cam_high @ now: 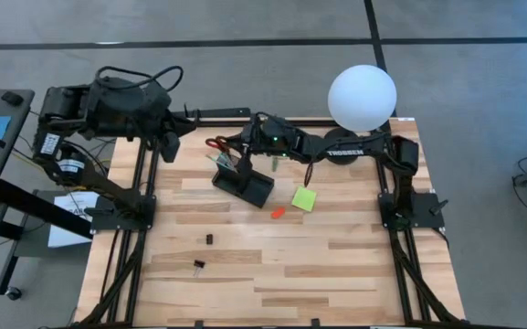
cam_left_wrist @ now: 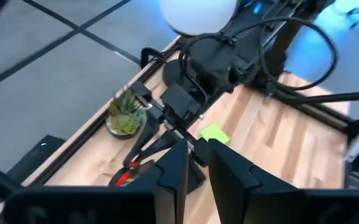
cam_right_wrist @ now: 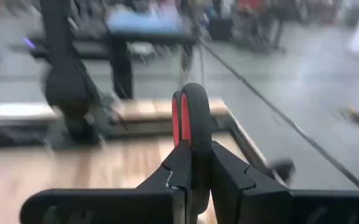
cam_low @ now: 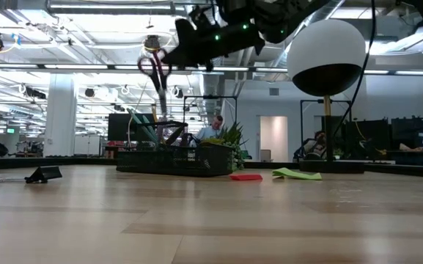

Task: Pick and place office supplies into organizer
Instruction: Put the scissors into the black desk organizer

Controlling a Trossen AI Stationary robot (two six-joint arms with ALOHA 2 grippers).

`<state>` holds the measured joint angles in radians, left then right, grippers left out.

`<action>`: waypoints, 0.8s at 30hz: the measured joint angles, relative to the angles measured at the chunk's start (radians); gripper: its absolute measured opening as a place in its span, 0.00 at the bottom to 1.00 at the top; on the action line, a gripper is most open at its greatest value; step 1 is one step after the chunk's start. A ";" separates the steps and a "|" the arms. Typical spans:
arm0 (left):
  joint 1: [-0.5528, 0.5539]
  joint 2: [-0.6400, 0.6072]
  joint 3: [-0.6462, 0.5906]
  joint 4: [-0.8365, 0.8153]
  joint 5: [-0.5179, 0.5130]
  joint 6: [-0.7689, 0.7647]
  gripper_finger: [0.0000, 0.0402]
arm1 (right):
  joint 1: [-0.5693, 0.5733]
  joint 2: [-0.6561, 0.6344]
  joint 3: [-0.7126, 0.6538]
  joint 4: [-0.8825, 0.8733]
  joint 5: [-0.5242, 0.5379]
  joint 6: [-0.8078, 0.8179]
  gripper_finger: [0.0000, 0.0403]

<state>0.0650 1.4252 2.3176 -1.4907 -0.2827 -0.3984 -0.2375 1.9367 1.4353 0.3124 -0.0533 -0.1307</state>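
Two arms are in my feeds, and only the right one is working. Its right gripper (cam_high: 229, 143) hangs above the organizer (cam_high: 242, 183) with its fingers clamped on the red-handled scissors (cam_low: 152, 72), which are up off the table; the low view shows them hanging blades-down over the tray, and in the right wrist view the red and black handle loop (cam_right_wrist: 188, 118) stands between the two dark fingers. The left gripper (cam_high: 170, 139) waits near the table's far left edge, well apart from the tray, fingers nearly together and holding nothing that I can see.

The organizer, a black tray, sits toward the far side of the wooden table (cam_high: 336, 274). Thin pens (cam_high: 219, 162) stand in its taller end; I cannot make out the other compartments.

The lamp (cam_high: 362, 99) stands at the far right corner, and a small potted plant (cam_left_wrist: 127, 116) sits at the far edge just behind the tray.

The lime-green sticky pad (cam_high: 304, 198) lies on the wood right of the tray, with the orange eraser (cam_high: 278, 213) just beside it. Two tiny black clips (cam_high: 208, 238) (cam_high: 198, 266) lie nearer the front, with open board all around them.
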 joint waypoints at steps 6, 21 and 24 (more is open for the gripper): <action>0.000 -0.002 -0.001 -0.024 -0.020 0.011 0.14 | 0.008 0.002 0.000 -0.136 0.098 -0.020 0.07; 0.000 0.000 -0.001 -0.021 -0.020 -0.007 0.14 | 0.008 0.058 -0.002 -0.251 0.082 0.071 0.16; 0.000 0.000 -0.001 -0.021 -0.020 -0.018 0.14 | 0.012 0.062 0.007 -0.246 0.084 0.070 0.20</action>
<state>0.0650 1.4250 2.3169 -1.5120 -0.3031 -0.4169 -0.2253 1.9987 1.4423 0.0667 0.0310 -0.0603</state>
